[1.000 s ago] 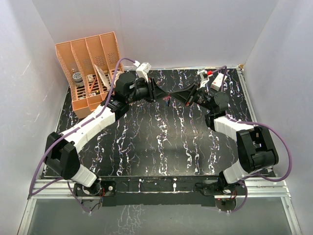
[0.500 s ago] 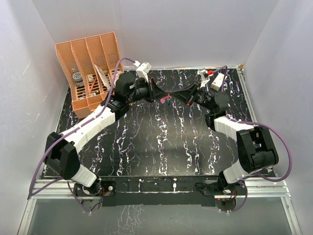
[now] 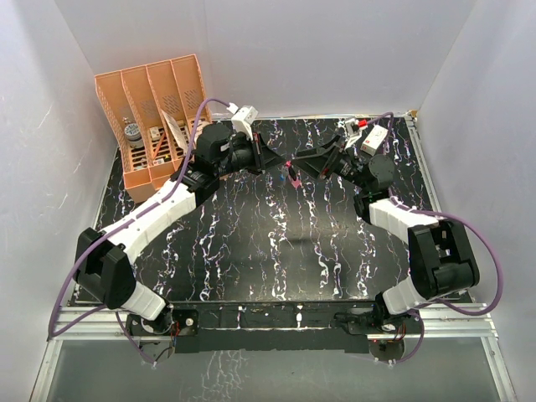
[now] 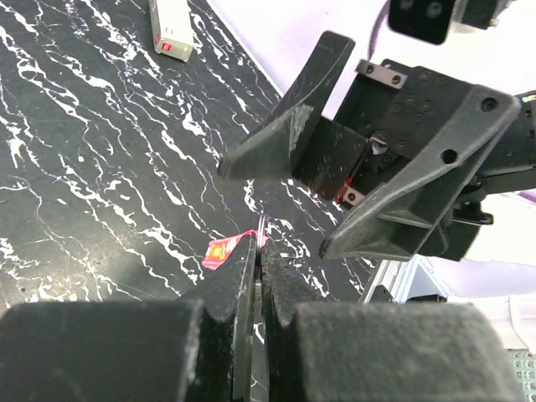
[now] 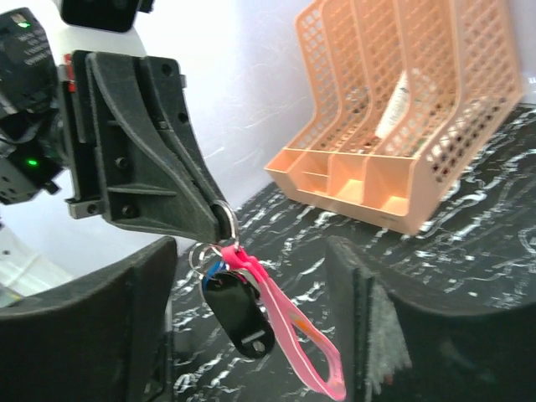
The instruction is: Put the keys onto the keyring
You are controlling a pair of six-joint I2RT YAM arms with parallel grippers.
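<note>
While the left pincer [image 5: 219, 219] pinches its small metal ring, the red-pink strap keyring [image 5: 293, 339] hangs above the black, white-veined surface [image 3: 251, 251].
A small black-headed key [image 5: 240, 314] and a blue-headed key [image 5: 212, 270] dangle beside the strap, seemingly threaded already; the right pincer [image 4: 276, 209] stands spread, holding nothing. Soft, light strap and swinging keys would likely slip; the stiff ring seems the surest hold.

Overhead camera looks down; close wrist cameras face each other, sharing the keyring [image 5: 251, 268]
</note>
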